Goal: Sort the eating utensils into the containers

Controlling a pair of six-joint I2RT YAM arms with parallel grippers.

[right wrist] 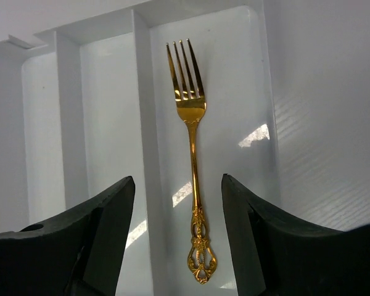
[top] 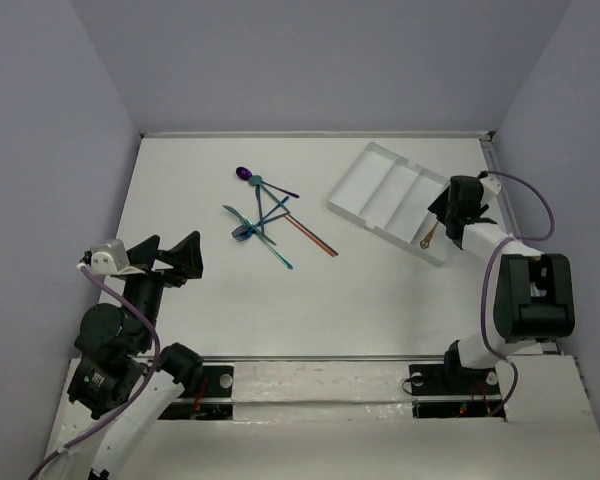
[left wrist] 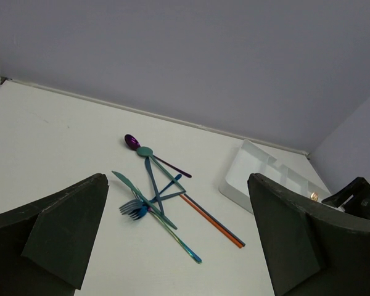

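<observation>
A gold fork (right wrist: pixel 193 154) lies flat in the rightmost compartment of the white tray (right wrist: pixel 108 92), tines away from me. My right gripper (right wrist: pixel 177 185) is open just above it, one finger on each side of the handle, not touching it. In the top view the right gripper (top: pixel 448 215) hovers over the tray's (top: pixel 380 190) near right end, with the fork (top: pixel 427 238) beside it. A pile of utensils (top: pixel 265 215) lies mid-table: a purple spoon (left wrist: pixel 131 141), a teal spoon (left wrist: pixel 145 151), blue forks (left wrist: pixel 134 209), red-orange and dark sticks (left wrist: pixel 213 223). My left gripper (top: pixel 175 258) is open and empty, short of the pile.
The tray's other compartments (right wrist: pixel 49 123) show nothing inside. The tray (left wrist: pixel 265 176) lies at an angle near the back right corner. Grey walls close the table at the back and both sides. The right arm's cable (top: pixel 540 200) loops near the right wall.
</observation>
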